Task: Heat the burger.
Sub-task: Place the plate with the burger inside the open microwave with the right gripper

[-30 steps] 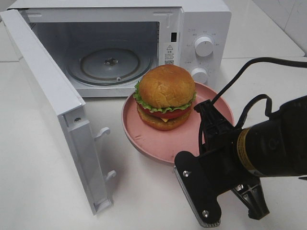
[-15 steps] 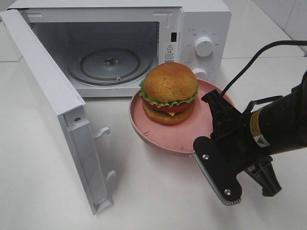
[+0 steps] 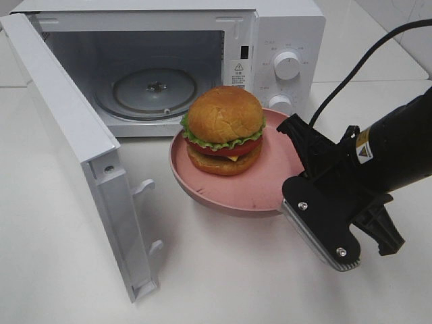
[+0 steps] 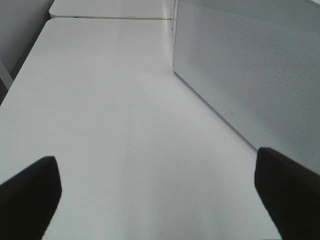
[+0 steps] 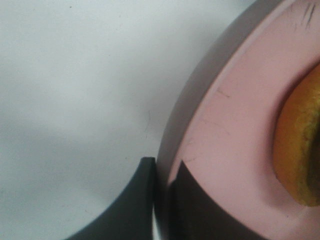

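The right claw (image 5: 164, 170) grasps the right rim of the pink plate (image 3: 273, 181), which carries the burger (image 3: 225, 128).

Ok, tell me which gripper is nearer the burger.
Right. The right gripper is shut on the rim of the pink plate carrying the burger; the left gripper hangs open over the table, outside the microwave door.

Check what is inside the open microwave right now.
Only the glass turntable shows in the microwave cavity. The burger, on the pink plate, sits outside in front, and its bun covers the near right corner of the cavity floor.
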`<state>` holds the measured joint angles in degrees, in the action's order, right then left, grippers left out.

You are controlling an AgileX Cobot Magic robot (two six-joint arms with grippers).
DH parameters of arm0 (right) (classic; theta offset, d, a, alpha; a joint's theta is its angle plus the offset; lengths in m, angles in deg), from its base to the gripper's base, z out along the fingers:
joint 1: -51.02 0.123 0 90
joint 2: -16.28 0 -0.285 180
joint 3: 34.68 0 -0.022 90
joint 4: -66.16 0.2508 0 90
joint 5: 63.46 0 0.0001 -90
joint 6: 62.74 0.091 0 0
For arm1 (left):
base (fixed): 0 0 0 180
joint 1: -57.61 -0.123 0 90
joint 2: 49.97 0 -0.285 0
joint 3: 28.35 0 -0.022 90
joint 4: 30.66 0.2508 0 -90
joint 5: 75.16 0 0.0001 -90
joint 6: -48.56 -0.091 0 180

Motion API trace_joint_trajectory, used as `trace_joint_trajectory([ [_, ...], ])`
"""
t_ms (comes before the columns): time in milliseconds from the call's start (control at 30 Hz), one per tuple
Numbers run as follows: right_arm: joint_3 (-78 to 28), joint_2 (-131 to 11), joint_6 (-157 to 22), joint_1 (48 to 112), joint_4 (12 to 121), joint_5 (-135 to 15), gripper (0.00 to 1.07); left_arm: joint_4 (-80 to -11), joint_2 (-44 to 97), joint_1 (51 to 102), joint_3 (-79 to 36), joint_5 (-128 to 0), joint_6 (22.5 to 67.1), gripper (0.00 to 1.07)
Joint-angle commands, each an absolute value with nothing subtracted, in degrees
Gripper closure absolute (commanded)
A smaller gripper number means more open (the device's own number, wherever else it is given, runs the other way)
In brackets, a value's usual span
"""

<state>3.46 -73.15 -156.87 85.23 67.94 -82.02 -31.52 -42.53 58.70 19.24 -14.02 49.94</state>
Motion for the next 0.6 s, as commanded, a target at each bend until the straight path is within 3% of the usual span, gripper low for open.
trace_joint_trajectory([
  [33, 1.45, -72.18, -164.72, 83.56, 73.95, -81.51, 1.07, -31.4, -43.56, 58.53, 19.3, -13.91, 49.94, 0.09],
  [600, -1.87, -73.5, -166.56, 83.05, 73.95, -84.72, 1.07, -31.4, -43.56, 58.53, 19.3, -13.91, 49.94, 0.09],
])
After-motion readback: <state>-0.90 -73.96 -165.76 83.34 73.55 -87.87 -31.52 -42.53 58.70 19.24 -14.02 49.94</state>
